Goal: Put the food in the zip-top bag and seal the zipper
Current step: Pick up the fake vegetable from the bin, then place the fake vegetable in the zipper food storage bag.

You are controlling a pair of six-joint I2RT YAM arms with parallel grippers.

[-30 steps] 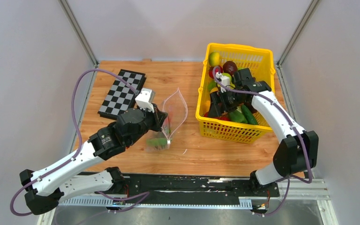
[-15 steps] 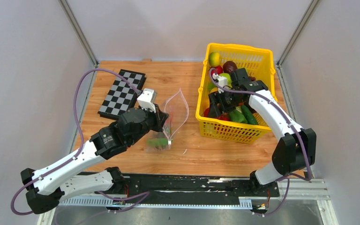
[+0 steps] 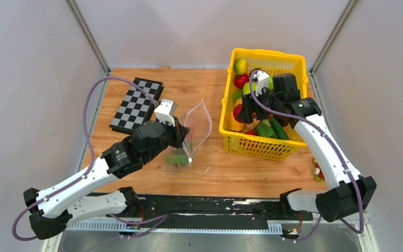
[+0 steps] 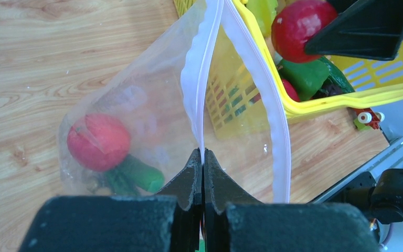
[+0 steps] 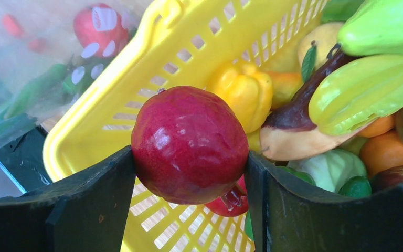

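**Operator:** What is my left gripper (image 4: 203, 157) doing?

**Spotter:** Your left jaws are pressed flat together on the zipper (image 4: 194, 84). They pinch one lip of the zip-top bag (image 3: 198, 123) near the middle of the table (image 3: 189, 84). The other lip bows away, so the mouth gapes toward the basket.

**Operator:** What's in the bag?

**Spotter:** You have a red apple (image 4: 98, 142) at the bottom. Green cucumber-like pieces (image 4: 136, 176) lie touching it.

**Operator:** And my right gripper (image 5: 190, 157)?

**Spotter:** Your right fingers (image 5: 99, 199) stand wide and clamp a dark red apple (image 5: 189, 144) from both sides. It sits just beside the bag-side wall of the yellow basket (image 3: 262, 148). I cannot tell how high it hangs over the rim.

**Operator:** Where is the rest of the food?

**Spotter:** It is piled in the basket behind that apple. You can see a yellow pepper (image 5: 244, 94), a green star fruit (image 5: 364, 89) and a pale green pear (image 5: 385, 26).

**Operator:** Anything farther back?

**Spotter:** A chessboard (image 3: 136, 105) lies flat at your far left, beyond the bag.
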